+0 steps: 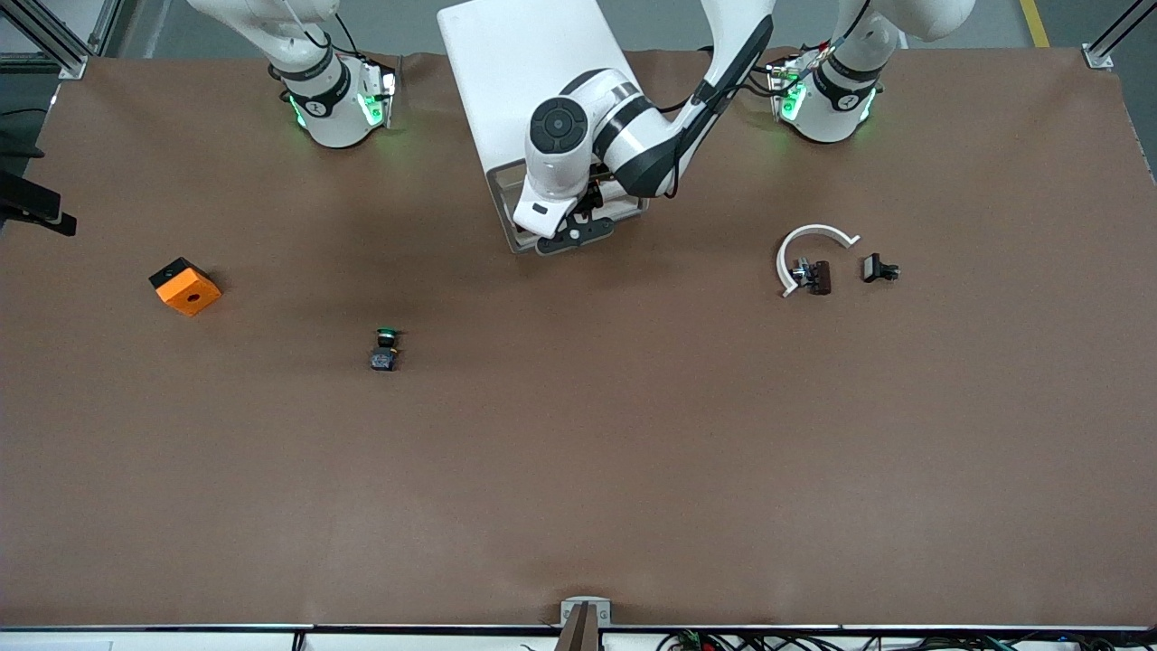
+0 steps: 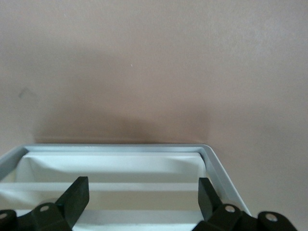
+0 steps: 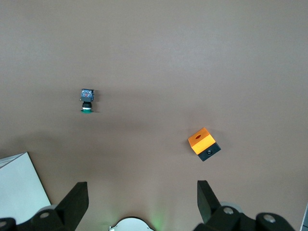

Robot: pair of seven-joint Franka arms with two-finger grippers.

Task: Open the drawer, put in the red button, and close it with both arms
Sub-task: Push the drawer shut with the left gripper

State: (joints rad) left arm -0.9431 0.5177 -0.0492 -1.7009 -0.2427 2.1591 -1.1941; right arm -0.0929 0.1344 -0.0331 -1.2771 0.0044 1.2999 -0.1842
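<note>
Nearest the front camera on the brown counter (image 1: 578,470) lies a green-capped button (image 1: 385,348), then an orange block (image 1: 184,286). Farther off, the left claw (image 2: 143,197), fingers spread and empty, hangs over the open drawer (image 2: 115,166). The right claw (image 3: 143,199) waits open above the counter. I cannot tell where the red button is.

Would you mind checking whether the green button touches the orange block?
Apart. The front view shows bare table between the green button and the orange block.
</note>
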